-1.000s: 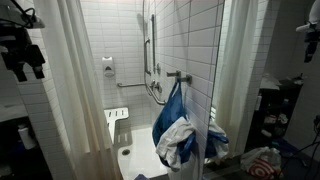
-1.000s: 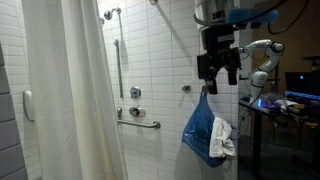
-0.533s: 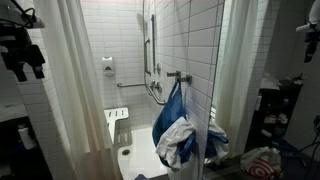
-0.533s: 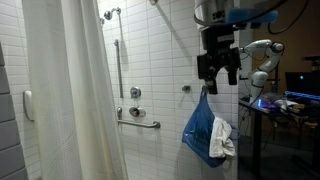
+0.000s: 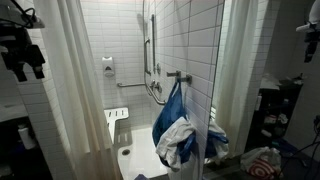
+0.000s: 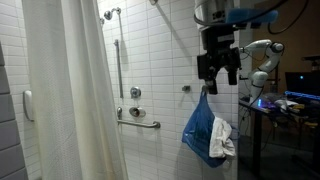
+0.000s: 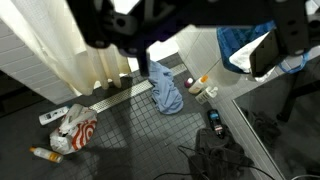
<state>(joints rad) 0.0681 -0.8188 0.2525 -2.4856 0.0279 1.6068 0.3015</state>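
My gripper [image 6: 217,72] hangs high beside the white tiled wall, its two fingers spread apart and empty. Well off to one side of it a blue bag with a white cloth bundled in it [image 6: 207,132] hangs down the wall. The same bag [image 5: 177,128] hangs from a wall hook [image 5: 175,75] beside the shower. In the wrist view the fingers are dark blurs at the top edge, far apart, and the blue bag with the white cloth [image 7: 243,42] shows at the upper right. The fingertips do not touch the bag's top.
A white shower curtain [image 6: 70,95] and grab bars [image 6: 137,120] stand beside the bag. On the grey tiled floor lie a blue cloth [image 7: 165,93], a red and white bag [image 7: 76,127], bottles [image 7: 204,88] and dark clothing with cables [image 7: 225,152]. A table with equipment [image 6: 280,105] stands nearby.
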